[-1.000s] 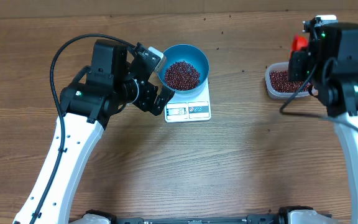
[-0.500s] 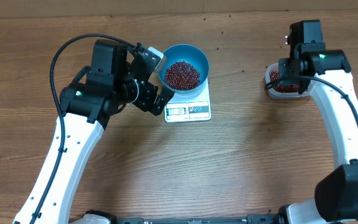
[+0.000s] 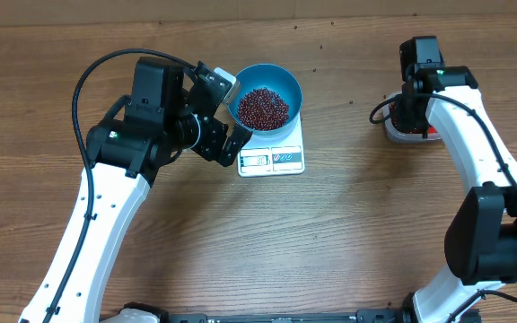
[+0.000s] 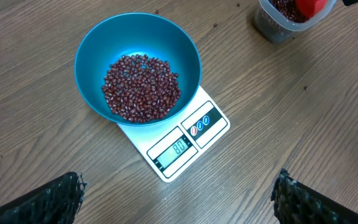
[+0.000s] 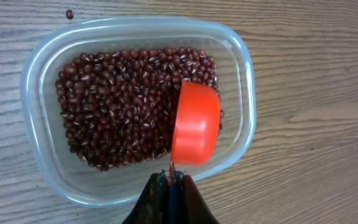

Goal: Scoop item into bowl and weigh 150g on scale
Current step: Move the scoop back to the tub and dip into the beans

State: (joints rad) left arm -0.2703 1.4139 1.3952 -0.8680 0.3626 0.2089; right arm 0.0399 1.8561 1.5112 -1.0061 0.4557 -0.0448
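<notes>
1. Bowl [image 4: 92, 46]: we are logging 1 light-blue round bowl, sitting on the scale in the upper centre of the overhead view.
2. Beans [image 4: 142, 87]: a loose dark red-brown heap is lying in the bowl's bottom. A second lot is filling the tub.
3. Scale [image 4: 199, 127]: 1 flat white unit, its display edge showing below the bowl. We are not reading its digits with certainty.
4. Left gripper [image 3: 230, 109]: jaws are standing wide apart just left of the bowl, gripping nothing.
5. Right gripper [image 5: 169, 186]: jaws are pressing together on the thin handle of 1 red scoop [image 5: 196, 123].
6. Scoop: its cup is standing on edge among the beans at the tub's right side.
7. Tub [image 5: 35, 124]: 1 clear container at the overhead view's upper right, well apart from the scale.
8. Table [image 3: 348, 224]: wood-grain, carrying 1 stray bean [image 5: 69, 14] beside the tub.
</notes>
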